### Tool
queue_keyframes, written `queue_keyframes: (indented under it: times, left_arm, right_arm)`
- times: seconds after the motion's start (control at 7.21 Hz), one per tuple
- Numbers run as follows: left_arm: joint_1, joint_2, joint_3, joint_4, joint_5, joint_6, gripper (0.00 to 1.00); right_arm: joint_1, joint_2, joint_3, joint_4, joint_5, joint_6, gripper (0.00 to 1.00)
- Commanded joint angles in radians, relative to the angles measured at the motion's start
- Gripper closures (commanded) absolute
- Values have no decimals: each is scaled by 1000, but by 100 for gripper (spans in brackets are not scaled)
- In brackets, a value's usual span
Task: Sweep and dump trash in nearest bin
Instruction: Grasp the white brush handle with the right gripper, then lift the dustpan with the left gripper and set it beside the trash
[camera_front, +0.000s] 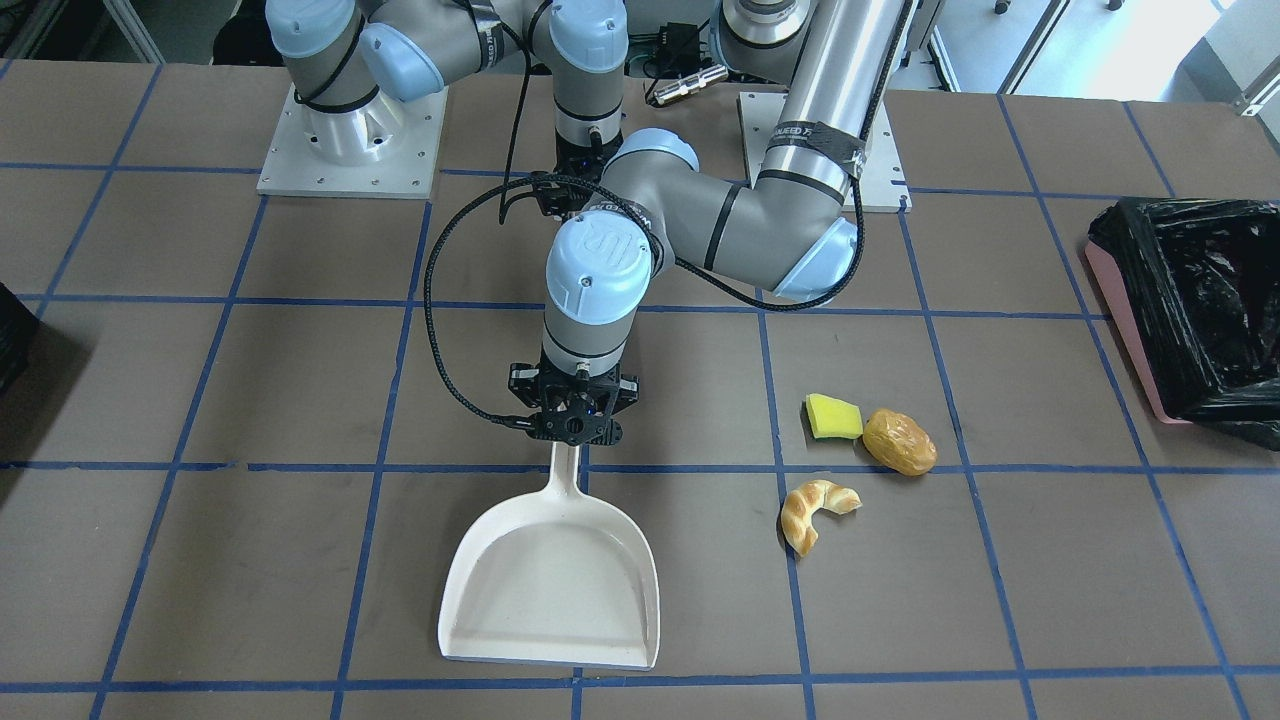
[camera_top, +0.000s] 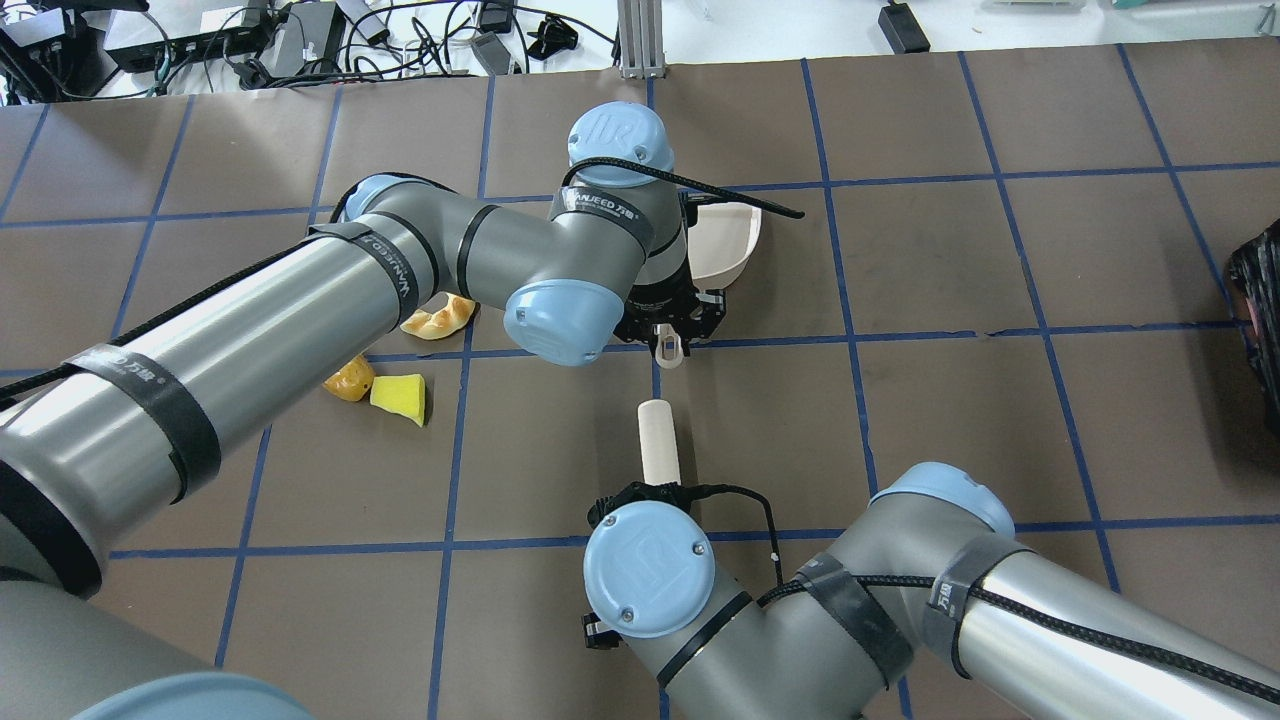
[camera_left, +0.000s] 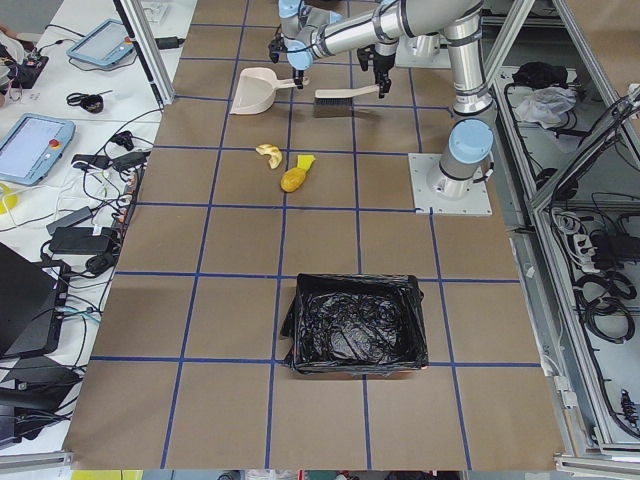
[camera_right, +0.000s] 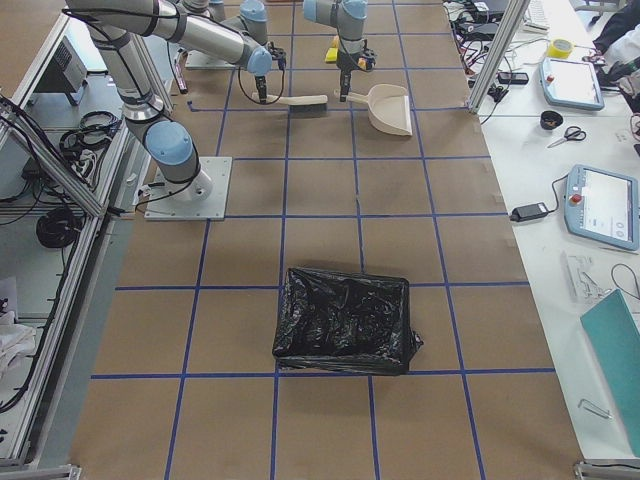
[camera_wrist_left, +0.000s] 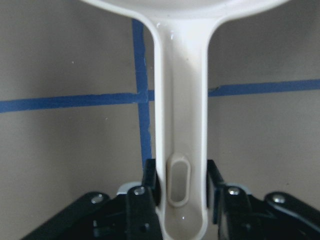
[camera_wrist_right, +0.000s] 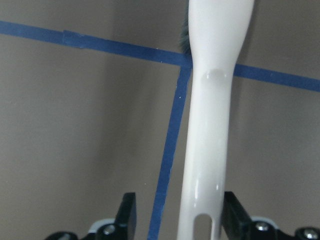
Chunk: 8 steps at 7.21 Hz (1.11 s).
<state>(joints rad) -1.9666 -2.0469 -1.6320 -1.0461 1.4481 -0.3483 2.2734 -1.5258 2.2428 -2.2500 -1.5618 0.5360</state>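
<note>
The trash lies together on the table: a yellow-green wedge (camera_front: 833, 417), a golden-brown potato-like piece (camera_front: 899, 441) and a tan croissant piece (camera_front: 815, 512). The pink bin (camera_front: 1120, 320) with its black bag stands at the table's end on my left side. My left gripper (camera_front: 575, 430) is shut on the handle (camera_wrist_left: 182, 125) of a white dustpan (camera_front: 550, 580) that lies flat on the table. My right gripper (camera_wrist_right: 179, 210) is open and straddles the white handle (camera_wrist_right: 207, 125) of a brush (camera_left: 340, 97) lying on the table, with a gap at one finger.
A second black-bagged bin (camera_right: 345, 320) stands at the table's other end and shows at the right edge of the overhead view (camera_top: 1260, 320). Blue tape lines grid the brown table (camera_front: 250, 380). The two arm bases (camera_front: 350, 140) stand at the back.
</note>
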Motion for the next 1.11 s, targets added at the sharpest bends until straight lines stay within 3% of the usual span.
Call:
queue_keyframes:
  times: [0.0, 0.42, 0.69, 0.97]
  left_arm:
    - [0, 11, 9, 0, 11, 0, 100]
    - [144, 37, 79, -70, 12, 126, 100]
    - [318, 53, 247, -322, 11, 335, 100]
    - [507, 97, 288, -467, 14, 618, 100]
  right_arm:
    - [-15, -1, 0, 3, -1, 48, 34]
    - [-37, -4, 0, 1, -1, 81, 42]
    - [-48, -4, 0, -2, 0, 78, 45]
    - [-51, -4, 0, 10, -1, 73, 52]
